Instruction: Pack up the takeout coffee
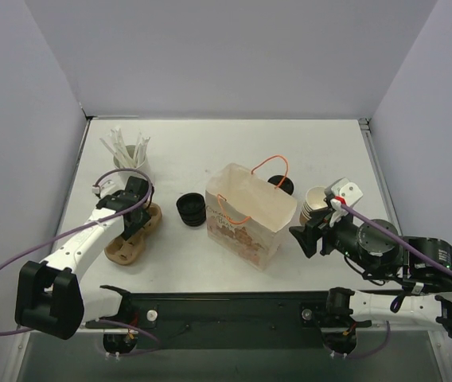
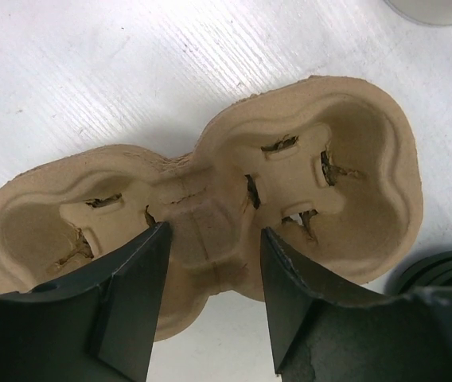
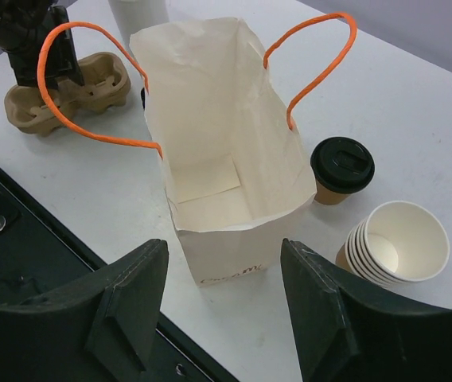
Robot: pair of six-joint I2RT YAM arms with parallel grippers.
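Observation:
The takeout coffee (image 3: 341, 167), a brown paper cup with a black lid, stands on the table just behind the open cream paper bag (image 3: 210, 103) with orange handles; in the top view the coffee (image 1: 283, 185) peeks out past the bag (image 1: 246, 227). My right gripper (image 3: 224, 278) is open and hovers high up just right of the bag, holding nothing. My left gripper (image 2: 210, 267) is open above a brown pulp two-cup carrier (image 2: 345, 183). Its fingers straddle the carrier's narrow middle bridge, with a gap showing on each side.
A stack of lidless paper cups (image 3: 397, 243) sits right of the coffee. A stack of black lids (image 1: 191, 209) lies between carrier and bag. A white cup of stirrers (image 1: 130, 159) stands behind the left gripper (image 1: 134, 223). The black rail (image 1: 234, 306) runs along the near edge.

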